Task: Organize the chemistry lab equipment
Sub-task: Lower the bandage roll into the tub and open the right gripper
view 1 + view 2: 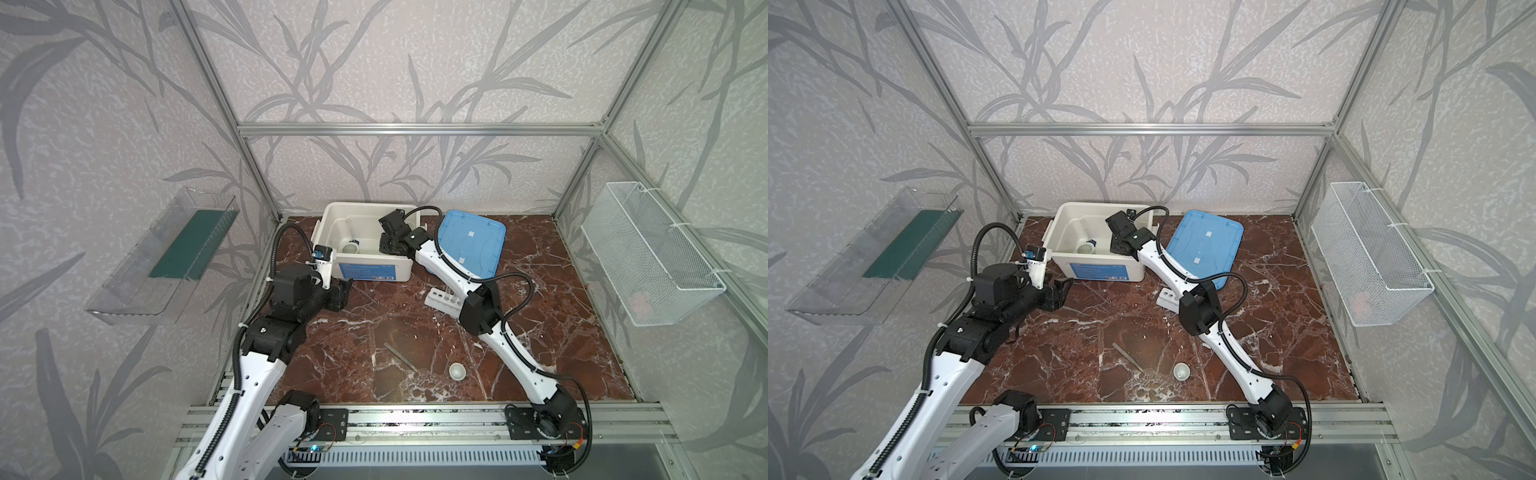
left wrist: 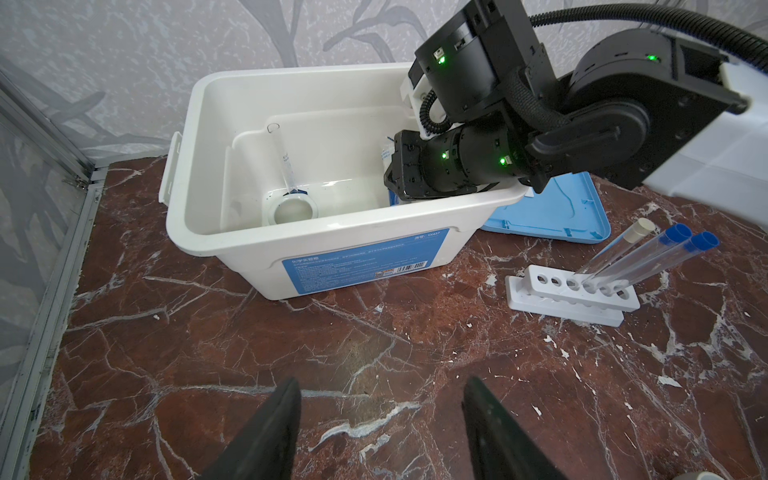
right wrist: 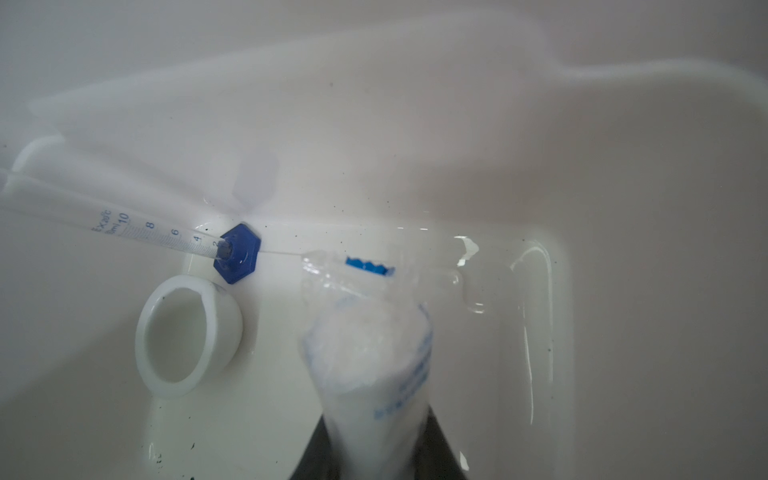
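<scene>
My right hand (image 3: 374,449) was clamped on the white blue-printed plastic-wrapped package, low in the bin (image 2: 291,249) nr cup (image 3: 183,336) & cylinder (image 3: 166,237); stowing step, I judged; nxt: release, lift clear; left hand (image 2: 381,390) hung spread, empty, over tabletop (image 2: 374,340).

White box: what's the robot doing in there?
The right gripper holds a white blue-printed plastic-wrapped package down inside the white bin, beside a ceramic cup and a measuring cylinder. The left gripper hangs open and empty over the table. Tweezers and another cup lie on the table; three test tubes lean in the rack.
</scene>
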Controlling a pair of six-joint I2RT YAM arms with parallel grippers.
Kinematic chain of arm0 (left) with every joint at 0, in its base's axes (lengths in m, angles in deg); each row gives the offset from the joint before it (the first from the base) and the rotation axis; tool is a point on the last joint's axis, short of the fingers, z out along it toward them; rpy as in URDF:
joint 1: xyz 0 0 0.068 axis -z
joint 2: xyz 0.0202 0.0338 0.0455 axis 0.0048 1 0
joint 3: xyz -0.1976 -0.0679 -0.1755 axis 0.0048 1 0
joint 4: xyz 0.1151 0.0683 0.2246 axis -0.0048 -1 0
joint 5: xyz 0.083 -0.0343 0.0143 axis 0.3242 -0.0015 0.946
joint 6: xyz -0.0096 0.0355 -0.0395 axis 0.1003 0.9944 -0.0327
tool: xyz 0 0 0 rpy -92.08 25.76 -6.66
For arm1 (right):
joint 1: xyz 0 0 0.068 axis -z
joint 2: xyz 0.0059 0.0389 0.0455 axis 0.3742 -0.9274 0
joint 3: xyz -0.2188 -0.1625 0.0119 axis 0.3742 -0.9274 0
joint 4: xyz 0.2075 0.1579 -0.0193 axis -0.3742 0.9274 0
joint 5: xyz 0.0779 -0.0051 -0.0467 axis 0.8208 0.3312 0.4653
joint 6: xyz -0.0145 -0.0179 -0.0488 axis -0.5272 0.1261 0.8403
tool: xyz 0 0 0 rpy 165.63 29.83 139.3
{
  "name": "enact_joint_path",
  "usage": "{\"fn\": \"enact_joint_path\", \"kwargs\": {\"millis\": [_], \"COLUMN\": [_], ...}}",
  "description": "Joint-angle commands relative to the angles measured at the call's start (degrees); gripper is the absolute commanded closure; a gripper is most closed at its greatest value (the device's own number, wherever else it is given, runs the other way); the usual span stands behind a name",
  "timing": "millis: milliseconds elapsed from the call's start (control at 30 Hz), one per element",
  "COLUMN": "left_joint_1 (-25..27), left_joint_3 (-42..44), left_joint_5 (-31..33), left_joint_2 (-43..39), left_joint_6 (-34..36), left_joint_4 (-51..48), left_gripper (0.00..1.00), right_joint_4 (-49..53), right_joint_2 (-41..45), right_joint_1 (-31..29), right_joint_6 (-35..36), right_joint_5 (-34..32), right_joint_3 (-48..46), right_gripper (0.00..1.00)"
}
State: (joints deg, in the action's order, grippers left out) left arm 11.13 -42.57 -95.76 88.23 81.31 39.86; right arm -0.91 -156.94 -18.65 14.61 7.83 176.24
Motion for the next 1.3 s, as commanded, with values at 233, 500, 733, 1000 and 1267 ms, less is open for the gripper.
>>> {"fn": "enact_joint_path", "kwargs": {"millis": [233, 500, 733, 1000, 1267], "left_joint_1": [-0.6, -0.6, -0.6, -0.7, -0.7], "left_joint_3": [0.4, 0.4, 0.4, 0.4, 0.4], "left_joint_5": [0.1, 0.3, 0.2, 0.2, 0.1], "left_joint_2": [0.2, 0.2, 0.2, -0.1, -0.1], "left_joint_6": [-0.5, -0.5, -0.5, -0.5, -0.5], "left_joint_4": [0.5, 0.5, 0.5, 0.4, 0.4], "left_gripper": [0.37, 0.37, 0.37, 0.37, 0.37], "right_joint_4": [-1.4, -1.8, -2.0, -2.0, -2.1], "right_joint_2": [-3.1, -3.9, -3.1, -1.1, 3.6], "right_joint_1": [-0.2, -0.2, -0.1, 0.0, 0.0], "right_joint_6": [-0.6, -0.6, 0.3, 2.3, 6.3], "right_joint_5": [-0.3, -0.1, -0.2, -0.6, -1.6], "right_joint_3": [-1.2, -1.4, -1.3, -0.9, -0.3], "right_gripper": [0.76, 0.73, 0.63, 0.54, 0.43]}}
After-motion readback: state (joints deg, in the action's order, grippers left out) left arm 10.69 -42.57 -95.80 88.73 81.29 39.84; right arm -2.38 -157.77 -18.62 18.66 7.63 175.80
